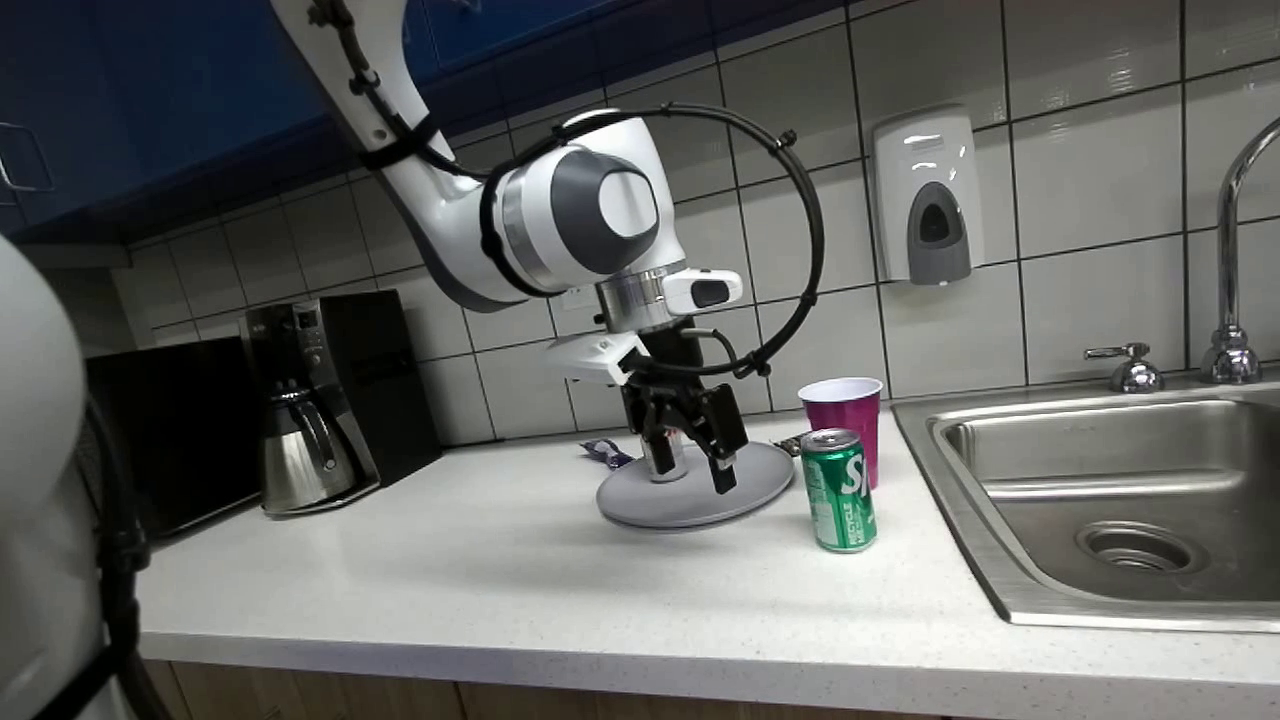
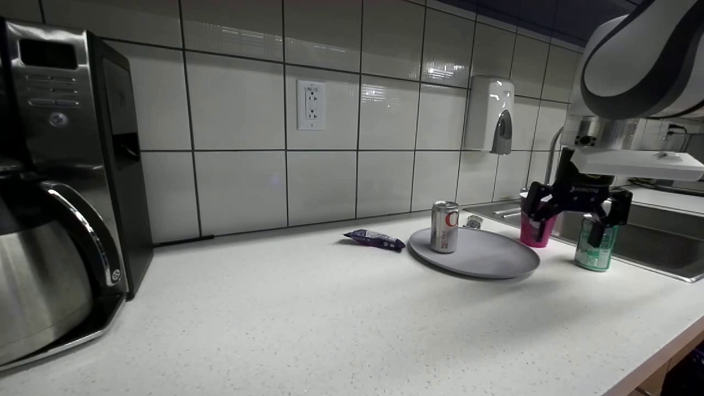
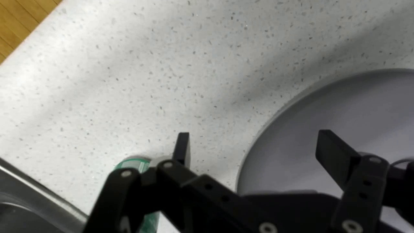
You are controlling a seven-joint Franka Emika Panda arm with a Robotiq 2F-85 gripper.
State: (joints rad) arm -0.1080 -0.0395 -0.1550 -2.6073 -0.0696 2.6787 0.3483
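My gripper stands open above the counter with nothing between its fingers, as the wrist view also shows. One finger is over the round grey plate, the other over bare counter beside its rim. On the plate a silver can stands upright; in the other direction, a green can stands upright on the counter. Behind the green can is a pink cup with a white inside. In the wrist view, gripper parts mostly hide the green can.
A dark purple packet lies near the plate, and a small shiny item lies behind it. The steel sink and its faucet are beside the cup. A coffee maker stands at the far end. A soap dispenser hangs on the tiles.
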